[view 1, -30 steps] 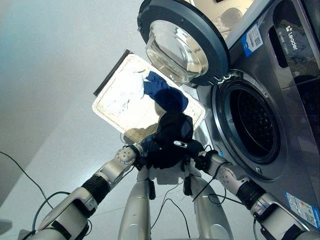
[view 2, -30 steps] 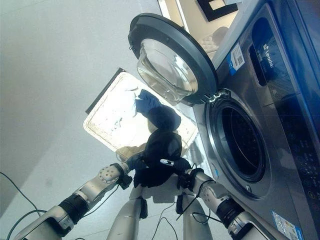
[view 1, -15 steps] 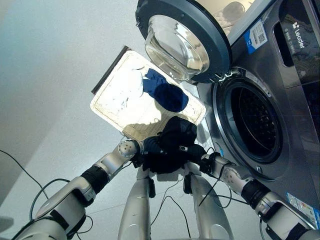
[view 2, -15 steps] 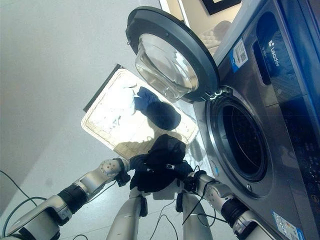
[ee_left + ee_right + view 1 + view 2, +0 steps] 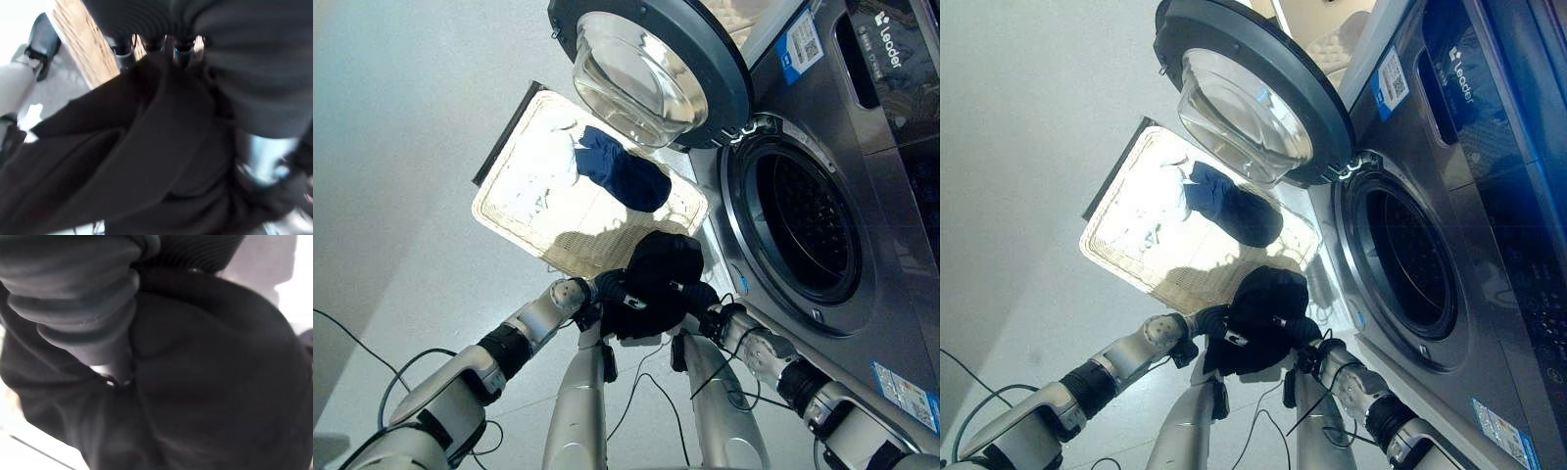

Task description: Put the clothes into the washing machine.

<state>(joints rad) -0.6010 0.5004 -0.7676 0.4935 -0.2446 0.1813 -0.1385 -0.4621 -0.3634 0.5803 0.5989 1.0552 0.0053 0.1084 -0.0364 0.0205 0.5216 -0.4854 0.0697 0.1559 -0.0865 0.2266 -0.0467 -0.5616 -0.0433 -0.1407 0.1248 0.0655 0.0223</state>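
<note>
Now both hands have one black garment (image 5: 651,284) between them, bunched into a ball above the floor, near the basket's (image 5: 504,215) corner closest to the washer (image 5: 862,196) and still well away from the drum opening (image 5: 798,235). The left hand (image 5: 604,291) is opening to let go of it, at the robot's left; the left wrist view has its fingers (image 5: 182,53) bearing on the cloth, though whether they curl round it I cannot tell. The right hand (image 5: 703,297) is buried in the fabric, so its fingers cannot be read either.

To do this step well, I judge the bundle should pass to the right hand alone and go toward the robot's right, into the middle of the opening, well clear of the rim. Loose folds hang below the hands; these could catch on the lip, so the right hand ought to reach well inside before letting go. The door (image 5: 651,69) stands swung wide and out of the path.

Count: one black garment held, one blue garment (image 5: 619,176) lying in the basket beside some white cloth (image 5: 543,186), one basket, one washer.
</note>
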